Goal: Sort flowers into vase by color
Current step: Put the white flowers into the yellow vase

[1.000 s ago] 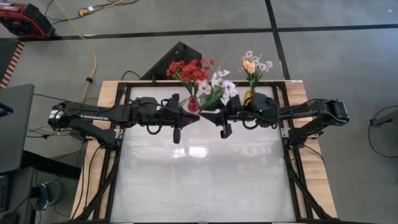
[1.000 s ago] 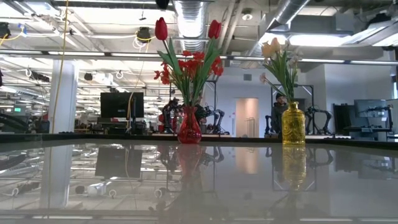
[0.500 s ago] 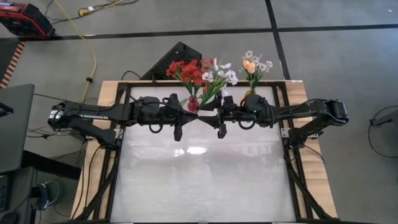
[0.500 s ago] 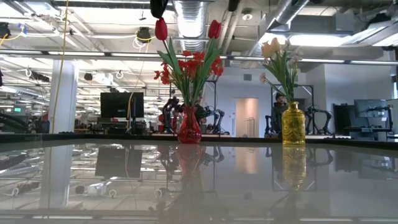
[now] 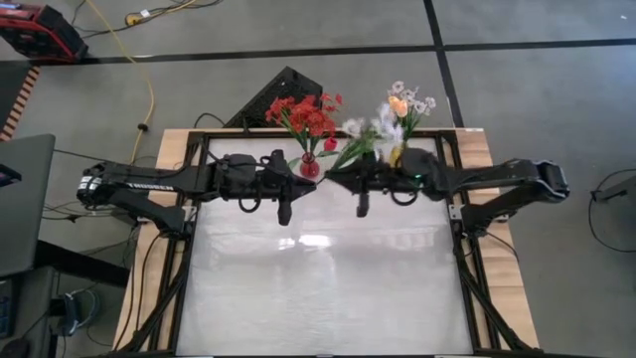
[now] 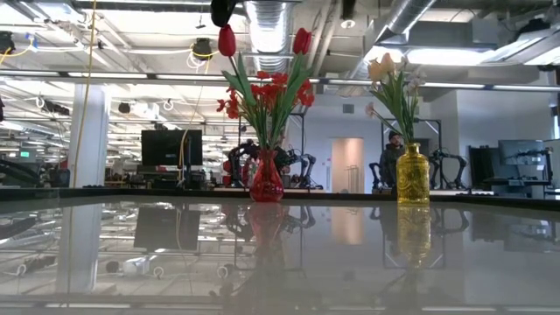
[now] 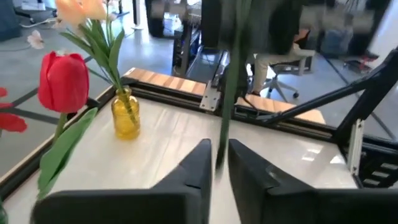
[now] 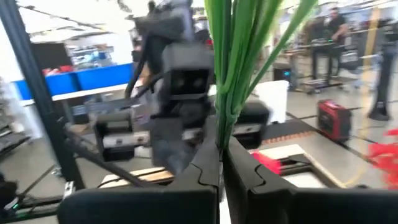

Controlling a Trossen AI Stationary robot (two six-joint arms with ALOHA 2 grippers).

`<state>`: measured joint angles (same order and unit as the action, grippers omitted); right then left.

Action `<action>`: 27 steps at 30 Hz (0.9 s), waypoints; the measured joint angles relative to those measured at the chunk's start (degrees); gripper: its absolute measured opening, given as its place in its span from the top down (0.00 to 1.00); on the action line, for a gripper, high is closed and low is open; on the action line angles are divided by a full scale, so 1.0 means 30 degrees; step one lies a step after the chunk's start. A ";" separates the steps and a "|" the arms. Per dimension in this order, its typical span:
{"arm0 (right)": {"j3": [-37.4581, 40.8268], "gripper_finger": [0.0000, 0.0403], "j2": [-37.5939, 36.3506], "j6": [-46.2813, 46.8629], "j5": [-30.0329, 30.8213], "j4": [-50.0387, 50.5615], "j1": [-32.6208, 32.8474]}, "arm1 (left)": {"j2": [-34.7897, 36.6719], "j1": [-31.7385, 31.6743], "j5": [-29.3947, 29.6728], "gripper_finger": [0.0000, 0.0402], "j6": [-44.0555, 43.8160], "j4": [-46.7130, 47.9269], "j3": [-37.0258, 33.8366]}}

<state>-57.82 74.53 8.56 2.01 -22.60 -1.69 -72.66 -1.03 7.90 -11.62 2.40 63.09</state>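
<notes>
- Since the right gripper (image 8: pixel 221 163) pinches the white spray's (image 5: pixel 376 127) thin, light stems (image 8: pixel 231 74), hold low; blossoms flop.
- Left gripper's (image 7: pixel 217 163) jaws stand narrowly apart around a stem.

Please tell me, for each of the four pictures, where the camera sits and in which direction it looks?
High: above, straight down on table; both arms show.
Low: table height, level across at red vase and yellow vase; gripper tips at top.
Left wrist: past left gripper toward yellow vase.
Right wrist: past right gripper, shut on white spray, toward left arm.
All four share the flowers.
</notes>
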 joint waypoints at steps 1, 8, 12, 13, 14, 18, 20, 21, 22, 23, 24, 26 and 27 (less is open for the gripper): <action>0.0000 0.93 -0.0511 -0.0001 0.0314 0.0557 -0.0127 | 0.0012 0.0005 0.0007 0.88 0.0179 0.0041 0.0000; 0.1727 0.93 -0.4206 0.0239 0.2547 0.3699 -0.0906 | 0.0769 -0.0039 0.1712 0.66 -0.0036 0.1412 -0.0015; 0.4568 0.93 -0.7647 0.1345 0.5318 0.3975 -0.0986 | 0.1399 -0.0046 0.2172 0.58 -0.0065 0.2637 -0.0015; 0.5423 0.93 -0.8539 0.1729 0.6145 0.4064 -0.0979 | 0.1565 -0.0046 0.2095 0.57 -0.0125 0.2872 -0.0015; 0.6256 0.93 -0.9445 0.2165 0.6990 0.4040 -0.0972 | 0.1731 -0.0040 0.1900 0.56 -0.0294 0.3056 -0.0015; 0.9344 0.93 -1.2482 0.4327 1.0374 0.4156 -0.0987 | 0.1956 0.0101 0.0451 0.55 -0.0346 0.3185 -0.0018; 1.0490 0.93 -1.3421 0.5273 1.2119 0.4272 -0.0987 | 0.2003 0.0267 0.0024 0.55 -0.0168 0.3068 -0.0029; 1.0856 0.93 -1.3734 0.5576 1.2934 0.4596 -0.1012 | 0.2011 0.0348 0.0023 0.55 -0.0126 0.3065 -0.0029; 1.1135 0.93 -1.3948 0.5634 1.3623 0.4825 -0.1058 | 0.2011 0.0389 0.0028 0.55 -0.0099 0.3096 -0.0029; 1.1323 0.93 -1.4037 0.5650 1.4151 0.5052 -0.1154 | 0.2000 0.0431 0.0088 0.55 -0.0094 0.3117 -0.0029; 1.1452 0.93 -1.4049 0.5655 1.4479 0.5293 -0.1311 | 0.1996 0.0442 0.0109 0.54 -0.0089 0.3134 -0.0029; 1.1541 0.93 -1.4016 0.5672 1.4756 0.5977 -0.1724 | 0.1996 0.0435 0.0279 0.54 -0.0099 0.3109 -0.0029; 1.1548 0.93 -1.3979 0.5688 1.4823 0.6449 -0.1968 | 0.1996 0.0435 0.0518 0.54 -0.0207 0.3096 -0.0029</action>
<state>-23.18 32.59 25.62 46.48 -3.25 -7.59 -66.67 0.27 9.45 -12.24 11.68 63.00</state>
